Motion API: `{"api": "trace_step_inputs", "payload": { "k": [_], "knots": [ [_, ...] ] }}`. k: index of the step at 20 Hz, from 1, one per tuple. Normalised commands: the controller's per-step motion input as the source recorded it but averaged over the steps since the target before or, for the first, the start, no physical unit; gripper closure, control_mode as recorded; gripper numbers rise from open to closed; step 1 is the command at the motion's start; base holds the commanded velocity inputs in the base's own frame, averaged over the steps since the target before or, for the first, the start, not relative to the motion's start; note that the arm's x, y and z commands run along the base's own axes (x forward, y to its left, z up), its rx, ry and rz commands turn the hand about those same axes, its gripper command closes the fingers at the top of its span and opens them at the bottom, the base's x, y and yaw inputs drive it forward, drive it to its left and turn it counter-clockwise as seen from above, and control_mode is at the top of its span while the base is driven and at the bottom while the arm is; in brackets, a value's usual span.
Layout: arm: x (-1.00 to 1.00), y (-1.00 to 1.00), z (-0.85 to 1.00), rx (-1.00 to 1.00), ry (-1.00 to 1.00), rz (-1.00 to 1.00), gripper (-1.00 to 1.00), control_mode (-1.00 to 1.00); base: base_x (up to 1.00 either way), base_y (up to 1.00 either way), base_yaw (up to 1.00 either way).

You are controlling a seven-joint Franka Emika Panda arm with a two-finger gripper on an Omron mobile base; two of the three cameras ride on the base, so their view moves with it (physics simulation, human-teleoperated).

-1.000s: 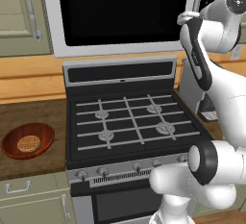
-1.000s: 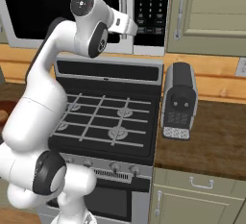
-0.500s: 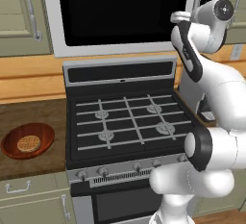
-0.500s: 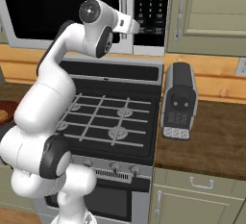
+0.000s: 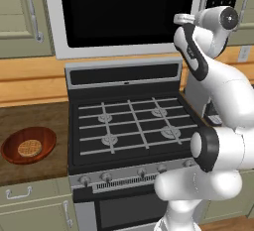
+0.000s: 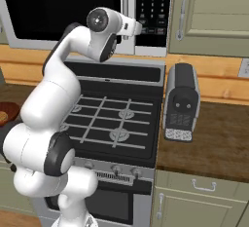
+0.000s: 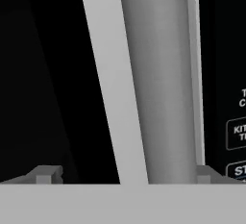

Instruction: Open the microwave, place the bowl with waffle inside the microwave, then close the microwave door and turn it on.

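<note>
The microwave point(image 5: 129, 12) hangs above the stove, and the microwave door point(image 7: 38, 74) with its black glass is shut. In the hand view, the door's grey bar handle point(image 7: 158, 74) stands between my open gripper's point(image 7: 126, 175) fingertips point(image 7: 45, 174), nearer the right one, with the button panel point(image 7: 233, 131) beside it. From the right base view my gripper point(image 6: 138, 27) is up against the door's right edge. The reddish-brown bowl point(image 5: 29, 145) sits on the counter left of the stove, holding the waffle point(image 5: 30, 148).
A black gas stove point(image 5: 131, 126) lies directly below the microwave, under my arm. A dark coffee machine stands on the wooden counter point(image 6: 214, 138) to its right. Beige cabinets point(image 6: 214, 7) flank the microwave.
My arm has stretched a little further toward the microwave door's handle. The jaws stay open. The bowl and waffle have not moved.
</note>
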Motion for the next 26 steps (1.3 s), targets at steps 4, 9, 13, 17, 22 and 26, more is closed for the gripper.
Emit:
{"api": "trace_step_inputs", "payload": {
  "k": [4, 9, 13, 17, 22, 26],
  "knots": [
    [0.71, -0.07, -0.18, 0.0, 0.0, 0.06, 1.0, -1.0, 0.0, 0.0, 0.0],
    [0.9, 0.0, -0.2, 0.0, 0.0, 0.13, 1.0, -1.0, 0.0, 0.0, 0.0],
    [0.71, 0.0, -0.09, 0.0, 0.08, 0.26, 1.0, -1.0, 0.0, 0.0, 0.0],
    [0.29, 0.27, 0.0, 0.0, 0.19, 0.3, 1.0, -1.0, 0.0, 0.0, 0.0],
    [-0.03, 0.67, 0.07, 0.0, 0.17, 0.21, 1.0, -1.0, 0.0, 0.0, 0.0],
    [-0.25, 0.65, 0.32, -0.02, 0.21, 0.2, 1.0, -1.0, 0.0, 0.0, 0.0]
  ]
}}
